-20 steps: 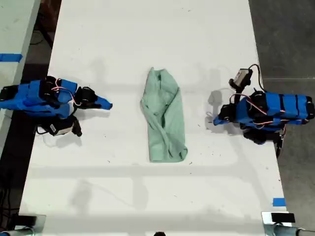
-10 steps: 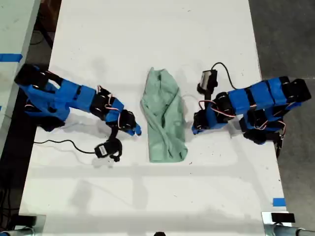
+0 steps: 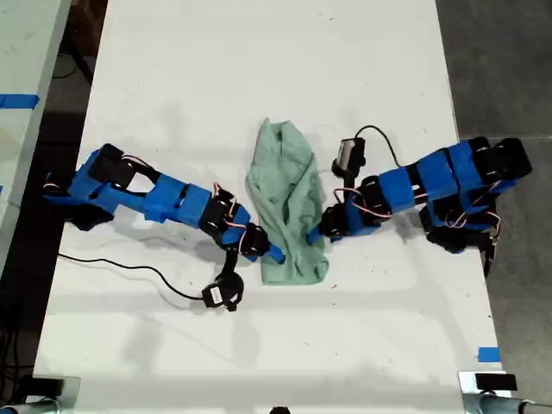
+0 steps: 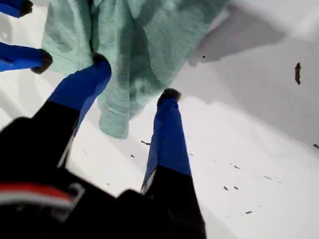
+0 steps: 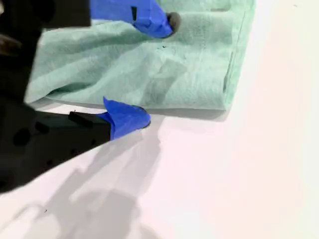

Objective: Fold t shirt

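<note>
The pale mint-green t shirt lies wrinkled and folded into a narrow strip at the middle of the white table. My first gripper reaches in from the exterior view's right to the shirt's lower side edge. It is open, one fingertip on the cloth, the other on bare table beside it. My second gripper comes from the exterior view's left, near the shirt's lower corner. It is open, one finger above the cloth, one at the folded edge.
A black cable trails on the table behind the second arm. Blue tape marks the table's edge at the exterior view's lower right. Dark floor lies beyond that edge. Another table with blue tape stands at the exterior view's left.
Both arms have stretched inward from the table's sides until their grippers reach the shirt's lower edges. The shirt has not moved.
</note>
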